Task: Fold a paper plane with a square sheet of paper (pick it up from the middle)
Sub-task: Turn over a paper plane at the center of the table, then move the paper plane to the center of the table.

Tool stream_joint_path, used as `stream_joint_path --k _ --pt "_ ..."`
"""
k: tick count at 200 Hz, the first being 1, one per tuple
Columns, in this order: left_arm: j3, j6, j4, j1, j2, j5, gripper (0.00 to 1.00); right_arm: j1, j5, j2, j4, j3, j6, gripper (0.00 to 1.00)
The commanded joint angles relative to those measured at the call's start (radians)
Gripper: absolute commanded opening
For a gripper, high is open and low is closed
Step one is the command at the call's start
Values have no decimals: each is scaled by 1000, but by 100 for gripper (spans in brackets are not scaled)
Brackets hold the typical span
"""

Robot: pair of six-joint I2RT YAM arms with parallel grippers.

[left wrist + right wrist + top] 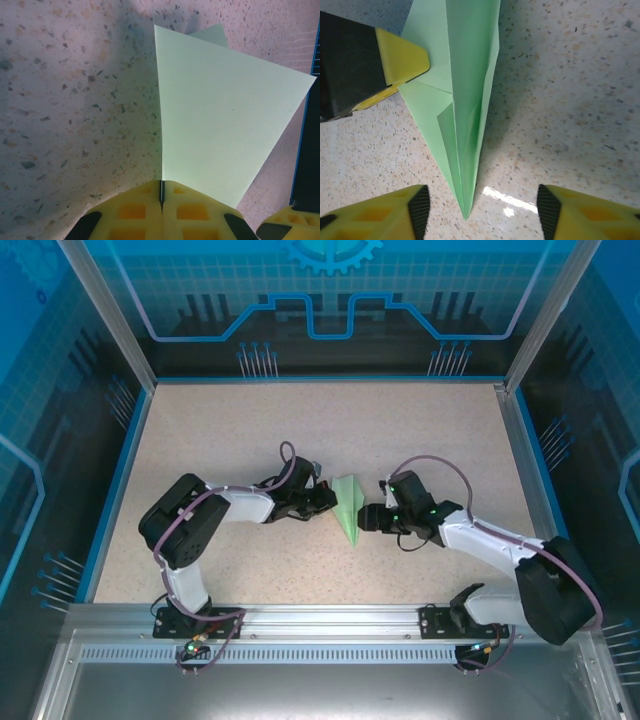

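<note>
The paper plane (pixel 347 508) lies mid-table as a slim pale green dart, its nose toward the near edge. In the right wrist view the paper plane (pixel 470 100) has a raised centre fold and a sharp nose. My left gripper (pixel 325 499) is shut, and its yellow fingertips (pixel 405 60) rest on the plane's left wing. In the left wrist view the wing (pixel 225 115) spreads to the right of the left gripper (pixel 161 192), its edge in line with the seam between the fingers. My right gripper (pixel 480 210) is open, a finger on each side of the nose, touching neither side.
The speckled table has a blue rim (pixel 118 475) on the left and a metal rail (pixel 527 465) on the right. An aluminium rail (pixel 320 620) with both arm bases runs along the near edge. Printed blue and black walls enclose the back and sides.
</note>
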Motion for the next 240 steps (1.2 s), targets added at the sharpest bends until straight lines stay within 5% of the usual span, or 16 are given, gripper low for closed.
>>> stream_joint_path --k 1,162,240 --pt "-18 -8 21 11 11 11 0 43 36 36 34 54 37 55" --pt "-8 3 8 12 26 28 0 114 60 253 10 192 55 47" --pt "-6 3 -3 11 28 27 0 118 83 198 -5 183 54 48"
